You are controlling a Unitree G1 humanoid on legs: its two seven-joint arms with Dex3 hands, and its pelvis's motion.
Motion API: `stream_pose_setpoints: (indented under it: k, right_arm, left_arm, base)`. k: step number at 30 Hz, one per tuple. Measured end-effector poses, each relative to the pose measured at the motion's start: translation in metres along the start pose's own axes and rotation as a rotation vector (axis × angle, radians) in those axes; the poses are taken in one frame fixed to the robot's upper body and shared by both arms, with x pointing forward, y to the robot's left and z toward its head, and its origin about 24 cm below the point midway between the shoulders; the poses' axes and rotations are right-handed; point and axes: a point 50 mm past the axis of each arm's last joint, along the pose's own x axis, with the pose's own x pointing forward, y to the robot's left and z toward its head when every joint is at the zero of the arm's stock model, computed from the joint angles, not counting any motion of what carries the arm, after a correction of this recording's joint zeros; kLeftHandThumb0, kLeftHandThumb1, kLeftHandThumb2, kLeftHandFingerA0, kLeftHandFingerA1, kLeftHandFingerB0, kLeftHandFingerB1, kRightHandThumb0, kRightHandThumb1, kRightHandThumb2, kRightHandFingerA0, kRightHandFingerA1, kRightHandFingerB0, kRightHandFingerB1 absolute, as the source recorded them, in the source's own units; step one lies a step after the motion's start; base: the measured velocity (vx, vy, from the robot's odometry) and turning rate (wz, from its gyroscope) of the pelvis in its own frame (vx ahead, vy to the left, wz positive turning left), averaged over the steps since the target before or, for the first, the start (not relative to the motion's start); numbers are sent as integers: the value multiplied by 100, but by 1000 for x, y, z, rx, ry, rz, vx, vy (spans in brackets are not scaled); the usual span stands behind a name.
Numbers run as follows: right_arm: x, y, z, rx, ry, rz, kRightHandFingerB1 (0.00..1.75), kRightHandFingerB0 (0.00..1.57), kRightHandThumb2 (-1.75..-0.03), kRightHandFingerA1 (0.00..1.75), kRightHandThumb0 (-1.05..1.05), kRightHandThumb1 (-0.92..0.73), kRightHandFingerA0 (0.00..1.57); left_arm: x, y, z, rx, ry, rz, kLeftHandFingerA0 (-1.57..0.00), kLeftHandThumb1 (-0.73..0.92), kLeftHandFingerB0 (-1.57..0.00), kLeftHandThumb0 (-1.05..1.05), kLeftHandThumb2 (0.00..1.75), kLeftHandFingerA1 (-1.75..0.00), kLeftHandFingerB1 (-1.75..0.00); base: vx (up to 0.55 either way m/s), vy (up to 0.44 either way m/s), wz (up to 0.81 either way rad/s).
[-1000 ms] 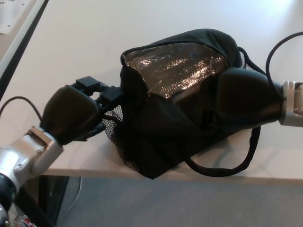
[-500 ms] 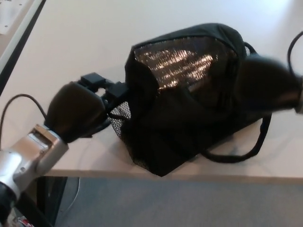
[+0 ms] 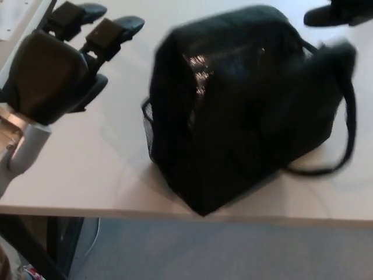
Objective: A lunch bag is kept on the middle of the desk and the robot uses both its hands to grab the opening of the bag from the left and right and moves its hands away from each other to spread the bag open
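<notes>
Black fabric lunch bag (image 3: pixel 245 111) on pale desk (image 3: pixel 87 169), left hand (image 3: pixel 55 67) beside it, fingers spread, empty, right hand (image 3: pixel 338 13) barely visible beyond bag, grip unclear.

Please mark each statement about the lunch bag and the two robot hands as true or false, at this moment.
1. The left hand grips the lunch bag. False: it is apart from the bag, fingers spread.
2. The bag rests on the desk. True.
3. The right hand shows only at the top right corner. True.
4. The bag's strap lies on its left side. False: it loops on the right side.
5. The bag is red. False: it is black.
</notes>
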Motion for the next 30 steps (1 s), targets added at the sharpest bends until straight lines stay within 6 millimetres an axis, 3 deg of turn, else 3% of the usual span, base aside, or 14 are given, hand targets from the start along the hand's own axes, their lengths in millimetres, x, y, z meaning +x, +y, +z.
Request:
stream_pose_setpoints:
  k: [2, 4, 5, 7, 8, 11, 12, 14, 15, 17, 20, 21, 22, 30]
  right_arm:
    - [1, -7, -2, -1, 21, -23, 0, 0, -81, 46, -79, -48, 22]
    - [1, -14, -4, 1, 42, -48, 0, 0, -81, 44, -82, -49, 16]
    - [-1, -19, -5, 2, 58, -61, 13, 0, -57, 39, -74, -54, 19]
    - [-8, -25, -8, 2, 78, -76, 11, 0, -81, 47, -72, -45, 11]
    - [-16, -29, -10, 2, 97, -83, 15, 0, -81, 48, -69, -43, 16]
    - [-36, -34, -11, 2, 129, -92, 16, 1, -80, 47, -66, -43, 12]
    - [-44, -36, -11, 3, 142, -92, 16, 3, -77, 45, -63, -40, 8]
    - [-55, -36, -10, 11, 158, -95, 25, 0, -76, 43, -54, -36, 1]
    - [-69, -34, -7, 29, 180, -96, 26, 7, -57, 32, -51, -57, 12]
    - [-85, -31, -3, 48, 203, -97, 27, 18, -60, 34, -49, -63, 18]
    - [-113, -23, 7, 92, 242, -85, 33, 33, -61, 37, -50, -69, 37]
    - [-122, -20, 10, 109, 255, -76, 49, 26, -90, 54, -47, -51, 36]
    - [-130, -17, 14, 125, 264, -65, 34, 38, -62, 37, -44, -71, 47]
    - [-215, 26, 70, 364, 389, 90, 36, 47, -59, 36, -40, -62, 50]
  left_arm:
    - [1, 5, -1, 10, -1, 13, -26, 53, -19, -4, 61, -34, -32]
    - [1, 11, -4, 27, -2, 29, -27, 52, -19, -1, 61, -33, -30]
    - [1, 15, -5, 39, 0, 41, -27, 51, -18, -1, 64, -34, -32]
    - [-2, 22, -7, 53, 1, 57, -26, 52, -19, -2, 61, -35, -32]
    - [-6, 27, -9, 68, 5, 66, -17, 35, -10, 0, 86, -51, -48]
    - [-14, 35, -11, 83, 18, 82, -19, 34, -8, -1, 84, -53, -47]
    - [-18, 38, -12, 87, 24, 87, -30, 50, -21, 1, 55, -35, -29]
    - [-23, 40, -12, 91, 30, 89, -35, 45, -23, -6, 53, -35, -29]
    - [-31, 43, -12, 93, 41, 90, -34, 45, -24, -11, 53, -36, -29]
    - [-42, 45, -11, 86, 57, 89, -37, 47, -25, -16, 54, -39, -30]
    - [-62, 47, -7, 63, 88, 79, -25, 42, -9, -11, 88, -55, -47]
    - [-69, 47, -5, 48, 99, 75, -25, 44, -9, -9, 89, -54, -47]
    - [-76, 47, -3, 35, 111, 68, -28, 43, -10, -8, 89, -55, -47]
    - [-167, 35, 29, -168, 293, -121, -24, 47, -10, -5, 90, -53, -47]
  base:
    - [0, 0, 0]
    - [0, 0, 0]
    - [0, 0, 0]
    - [0, 0, 0]
    - [0, 0, 0]
    - [0, 0, 0]
    - [0, 0, 0]
    - [0, 0, 0]
    - [0, 0, 0]
    - [0, 0, 0]
    - [0, 0, 0]
    - [0, 0, 0]
    - [0, 0, 0]
    - [0, 0, 0]
